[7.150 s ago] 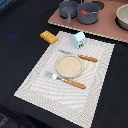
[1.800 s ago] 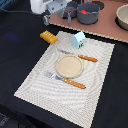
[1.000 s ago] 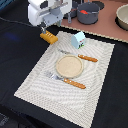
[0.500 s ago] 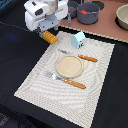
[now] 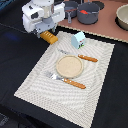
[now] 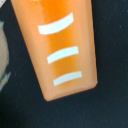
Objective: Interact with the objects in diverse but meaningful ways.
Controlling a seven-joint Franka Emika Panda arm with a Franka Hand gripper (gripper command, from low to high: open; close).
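Down and toward the exterior view's left goes the arm, from the pots at the back to a spot right over the bread piece [image 5: 48, 37].

Seven seconds back no arm was in sight at all; half a second back the gripper [image 5: 44, 31] sat a touch higher. The bread piece lies where it did, on the dark table [image 5: 15, 60] just beside the far corner of the mat [image 5: 95, 85], and the milk carton [image 5: 78, 39] stands near it on the mat. Up close, the wrist view shows the bread piece [image 6: 62, 47] big, orange, with three white stripes. The pincer is open. To grab well, it should come straight down, squeeze the long sides, and stay away from the milk carton.
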